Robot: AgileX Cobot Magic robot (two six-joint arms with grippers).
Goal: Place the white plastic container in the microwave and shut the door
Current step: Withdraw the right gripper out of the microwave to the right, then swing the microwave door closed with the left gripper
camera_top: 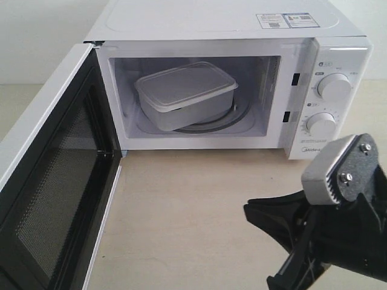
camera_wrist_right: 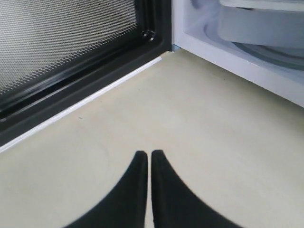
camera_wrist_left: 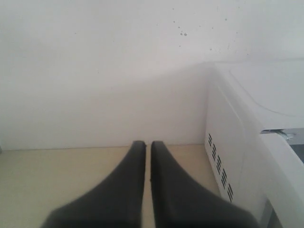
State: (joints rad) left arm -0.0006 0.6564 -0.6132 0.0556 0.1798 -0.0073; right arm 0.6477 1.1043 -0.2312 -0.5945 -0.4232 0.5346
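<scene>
The white plastic container [camera_top: 184,93] sits lidded on the glass turntable [camera_top: 227,119] inside the microwave [camera_top: 230,21]. The door [camera_top: 54,181] stands wide open to the left, its black mesh inner face showing. My right gripper [camera_wrist_right: 147,154] is shut with nothing in it. It hovers over the tabletop in front of the cavity, where the container [camera_wrist_right: 259,26] and the door [camera_wrist_right: 61,42] also show. My left gripper [camera_wrist_left: 147,144] is shut and holds nothing. It sits beside the microwave's vented side [camera_wrist_left: 237,128], behind the door's hinge side, out of the exterior view.
Two round dials [camera_top: 334,86] sit on the microwave's right panel. The right arm's body [camera_top: 338,223] fills the lower right of the exterior view. A beige tabletop [camera_top: 199,205] stretches before the microwave, and a white wall [camera_wrist_left: 104,71] stands behind it.
</scene>
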